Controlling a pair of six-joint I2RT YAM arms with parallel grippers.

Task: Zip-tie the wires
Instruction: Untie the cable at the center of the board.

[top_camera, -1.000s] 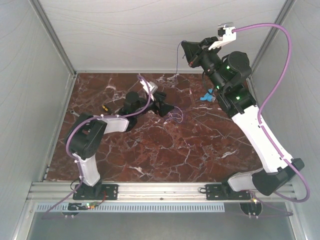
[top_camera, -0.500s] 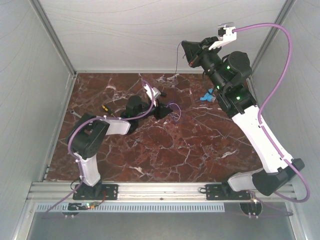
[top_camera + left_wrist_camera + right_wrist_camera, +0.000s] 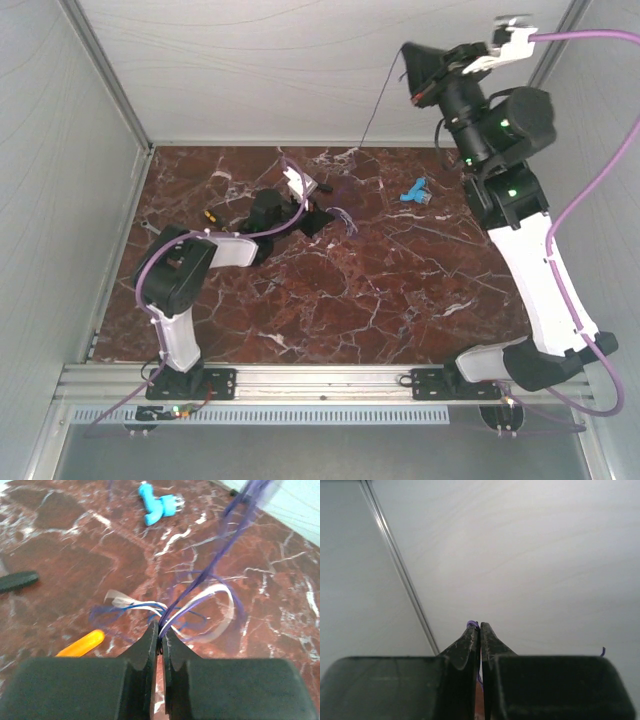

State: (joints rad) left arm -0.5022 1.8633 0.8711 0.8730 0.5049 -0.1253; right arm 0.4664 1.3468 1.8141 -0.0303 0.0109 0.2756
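Here, left end effector (image 3: 160,630) low, right end effector (image 3: 480,628) raised high, both clenched on the wires (image 3: 230,602)

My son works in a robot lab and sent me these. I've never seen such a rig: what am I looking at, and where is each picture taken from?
Two robot arms are bolted at the near edge of a marbled table. The wide picture looks down from above and behind them. The other two come from cameras on the wrists, with each arm's own dark fingers at the bottom. The left gripper is shut on a tangle of thin wires on the table. The right gripper, raised high, pinches a purple strand leading from it. Also lying there: a blue piece, an orange handle and a black one.
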